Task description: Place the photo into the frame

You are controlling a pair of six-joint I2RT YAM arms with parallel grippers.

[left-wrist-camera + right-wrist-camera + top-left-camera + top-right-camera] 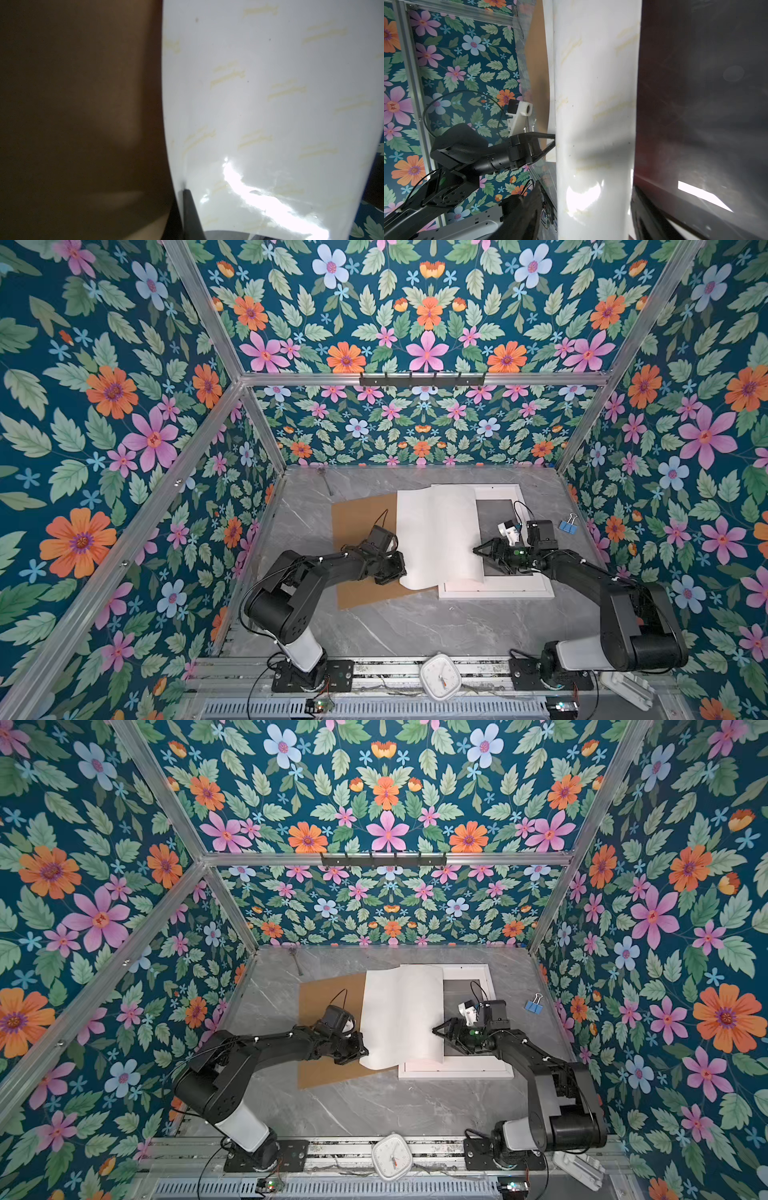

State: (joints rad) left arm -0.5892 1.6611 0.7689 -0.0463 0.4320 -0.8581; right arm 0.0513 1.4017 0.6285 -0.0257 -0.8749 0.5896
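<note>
The photo [436, 531] [399, 1011] lies white back up and bowed, its left part over a brown board and its right edge raised over the frame [498, 591] [457, 1073]. The white frame lies flat on the table's right half. My left gripper [401, 570] [361, 1052] [185, 190] is shut on the photo's [270, 104] left edge near the front corner. My right gripper [476, 549] [434, 1030] [586, 209] is open at the raised right edge, with the photo's [596, 104] curled band between its spread fingers. The printed side is hidden.
A brown backing board [361, 531] lies under the photo's left part. A blue binder clip [567, 526] sits right of the frame. A white clock [440, 676] rests on the front rail, and a thin metal tool [326, 483] lies at the back left.
</note>
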